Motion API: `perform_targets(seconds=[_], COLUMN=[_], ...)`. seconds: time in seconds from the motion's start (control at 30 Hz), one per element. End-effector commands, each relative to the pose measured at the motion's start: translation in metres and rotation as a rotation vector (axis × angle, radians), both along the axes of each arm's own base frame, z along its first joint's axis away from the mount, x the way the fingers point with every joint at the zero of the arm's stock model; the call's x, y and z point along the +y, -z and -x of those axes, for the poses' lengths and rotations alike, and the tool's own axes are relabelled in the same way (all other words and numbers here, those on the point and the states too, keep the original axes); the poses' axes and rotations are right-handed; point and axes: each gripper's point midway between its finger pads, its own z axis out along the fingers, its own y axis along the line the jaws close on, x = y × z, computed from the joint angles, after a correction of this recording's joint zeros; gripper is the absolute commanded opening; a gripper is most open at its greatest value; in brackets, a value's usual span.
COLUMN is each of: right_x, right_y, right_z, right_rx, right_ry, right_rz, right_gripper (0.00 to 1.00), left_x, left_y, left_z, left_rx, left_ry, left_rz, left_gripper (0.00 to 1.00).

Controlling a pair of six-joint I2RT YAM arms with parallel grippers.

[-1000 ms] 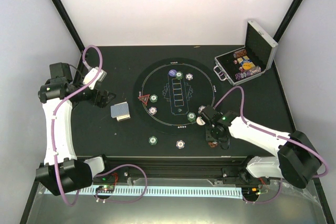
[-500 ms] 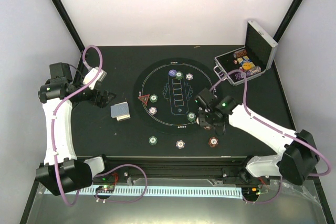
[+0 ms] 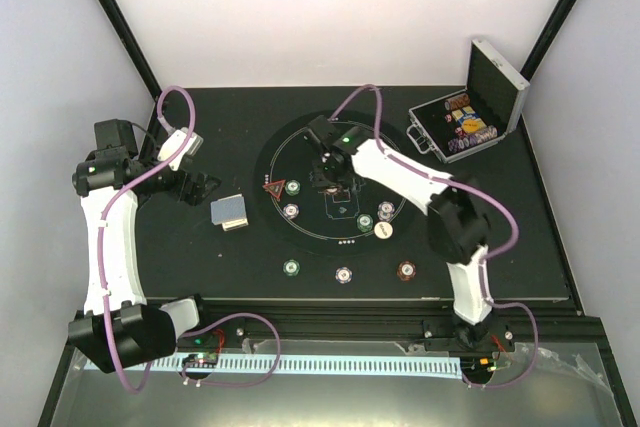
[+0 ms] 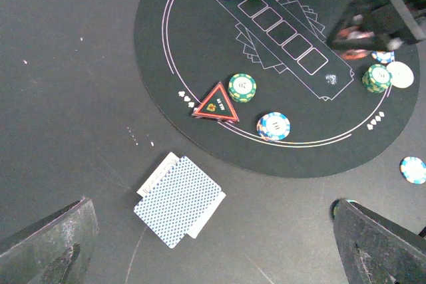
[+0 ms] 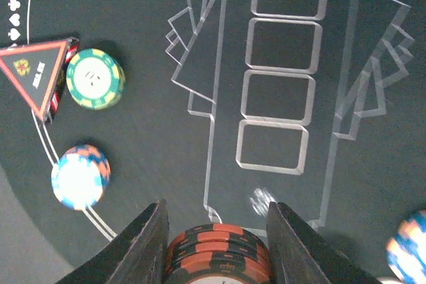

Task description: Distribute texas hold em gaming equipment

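My right gripper (image 5: 219,231) is shut on a short stack of red-brown striped chips (image 5: 219,257) and holds it over the middle of the black mat (image 3: 300,152), at the near end of the printed card boxes. In the top view it (image 3: 327,172) sits right of the red triangle marker (image 3: 272,188) and a green chip (image 3: 293,187). The blue-backed cards (image 4: 180,199) lie in a small pile left of the mat. My left gripper (image 4: 213,251) is open and empty, just short of the cards, fingers (image 4: 46,244) wide apart.
Single chips lie in front of the mat: green (image 3: 291,268), purple-white (image 3: 344,274), red-brown (image 3: 406,271). On the mat's right are a green chip (image 3: 365,221), a purple-white chip (image 3: 386,210) and a white button (image 3: 384,231). The open silver case (image 3: 465,127) stands back right.
My right arm has swung from the table's front right, where a red-brown chip now lies, back and left to the mat's middle. The left arm has not moved.
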Motion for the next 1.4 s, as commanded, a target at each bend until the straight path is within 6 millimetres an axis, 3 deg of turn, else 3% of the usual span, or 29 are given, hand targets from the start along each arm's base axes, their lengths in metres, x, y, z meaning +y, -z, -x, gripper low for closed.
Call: perform_targets(seconds=[0.0, 0.13, 0.27, 0.53, 0.87, 1.1, 1.37], right_x=[0.041, 0.067, 0.078, 0.077, 0.078, 0.077, 0.069], right_y=[0.023, 0.044, 0.062, 0.087, 0.103, 0.088, 0.032], right_z=[-0.014, -0.022, -0.024, -0.022, -0.020, -0.026, -0.029], right_rx=[0.041, 0.068, 0.091, 0.112, 0.135, 0.105, 0.021], right_ry=[-0.088, -0.124, -0.133, -0.125, -0.121, -0.112, -0.117], right_rz=[-0.014, -0.014, -0.005, 0.007, 0.014, 0.015, 0.003], right_gripper=[0.24, 0.24, 0.24, 0.24, 0.26, 0.51, 0.57], left_x=[0.001, 0.001, 0.001, 0.000, 0.003, 0.002, 0.000], left_y=[-0.015, -0.014, -0.014, -0.014, -0.012, -0.011, -0.013], left_z=[-0.003, -0.004, -0.003, -0.003, -0.003, -0.003, 0.000], left_rx=[-0.038, -0.038, -0.033, -0.039, -0.033, -0.030, -0.036], left_ry=[0.005, 0.005, 0.006, 0.009, 0.007, 0.008, 0.014], left_rz=[-0.004, -0.006, -0.004, -0.006, -0.022, -0.018, -0.011], left_gripper=[0.99, 0.99, 0.99, 0.99, 0.99, 0.99, 0.99])
